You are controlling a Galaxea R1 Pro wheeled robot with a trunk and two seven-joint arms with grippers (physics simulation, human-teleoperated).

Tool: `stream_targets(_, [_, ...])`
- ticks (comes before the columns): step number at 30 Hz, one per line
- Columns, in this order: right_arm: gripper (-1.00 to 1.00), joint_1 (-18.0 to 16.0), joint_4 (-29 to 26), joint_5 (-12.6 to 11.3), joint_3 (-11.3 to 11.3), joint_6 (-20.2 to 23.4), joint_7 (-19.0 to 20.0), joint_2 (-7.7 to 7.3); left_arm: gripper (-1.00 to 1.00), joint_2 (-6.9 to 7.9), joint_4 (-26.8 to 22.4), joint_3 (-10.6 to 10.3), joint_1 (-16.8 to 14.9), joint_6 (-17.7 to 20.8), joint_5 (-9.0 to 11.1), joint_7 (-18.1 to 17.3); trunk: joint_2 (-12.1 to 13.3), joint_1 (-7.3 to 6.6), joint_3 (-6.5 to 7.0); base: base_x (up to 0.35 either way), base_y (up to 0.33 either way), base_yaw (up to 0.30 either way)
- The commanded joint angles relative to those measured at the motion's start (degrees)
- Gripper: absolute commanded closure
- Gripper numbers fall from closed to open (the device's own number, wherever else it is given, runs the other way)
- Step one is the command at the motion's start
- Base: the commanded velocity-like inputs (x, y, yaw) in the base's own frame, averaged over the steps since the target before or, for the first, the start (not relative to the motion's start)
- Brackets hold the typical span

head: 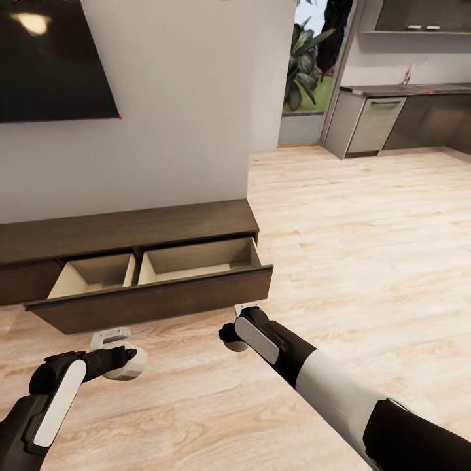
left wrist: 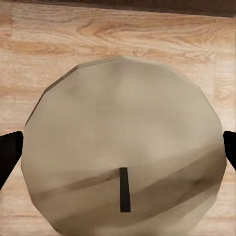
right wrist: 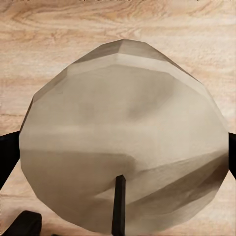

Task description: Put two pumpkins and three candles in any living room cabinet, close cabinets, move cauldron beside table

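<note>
The long dark-brown cabinet [head: 131,230] stands against the white wall, with its drawer [head: 157,299] pulled out. Two pale wood compartments [head: 196,258] inside it hold nothing. My left gripper [head: 111,341] hovers low over the floor just in front of the drawer. In the left wrist view it is shut on a beige candle [left wrist: 120,137], with dark fingers [left wrist: 7,153] at both sides. My right gripper [head: 245,309] is near the drawer's right end. It is shut on a second candle [right wrist: 123,132], whose wick [right wrist: 118,204] points toward the camera.
A black TV [head: 52,59] hangs on the wall above the cabinet. Light wood floor [head: 366,248] stretches to the right toward grey kitchen units [head: 373,124]. A doorway beside them looks onto a plant [head: 304,65]. The wall's corner ends just past the cabinet's right end.
</note>
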Motion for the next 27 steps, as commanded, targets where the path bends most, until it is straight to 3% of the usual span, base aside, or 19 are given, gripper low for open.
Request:
stream_targets(1, [1.0,-0.1,-0.1,-0.6,0.2,0.0,-0.5,-0.02,1.0,0.02,-0.1,0.0,0.0,0.2,0.5,0.5,0.4,-0.23,0.14,0.0,0.0,0.0])
stream_targets(20, [1.0,-0.1,-0.1,-0.6,0.2,0.0,-0.5,0.0,1.0,0.02,-0.1,0.0,0.0,0.2,0.5,0.5,8.0,-4.4,3.55,0.0,0.0,0.0])
stream_targets(27, [1.0,-0.1,-0.1,-0.6,0.2,0.0,-0.5,0.0,1.0,0.02,-0.1,0.0,0.0,0.2,0.5,0.5,8.0,-4.4,3.55,0.0,0.0,0.0])
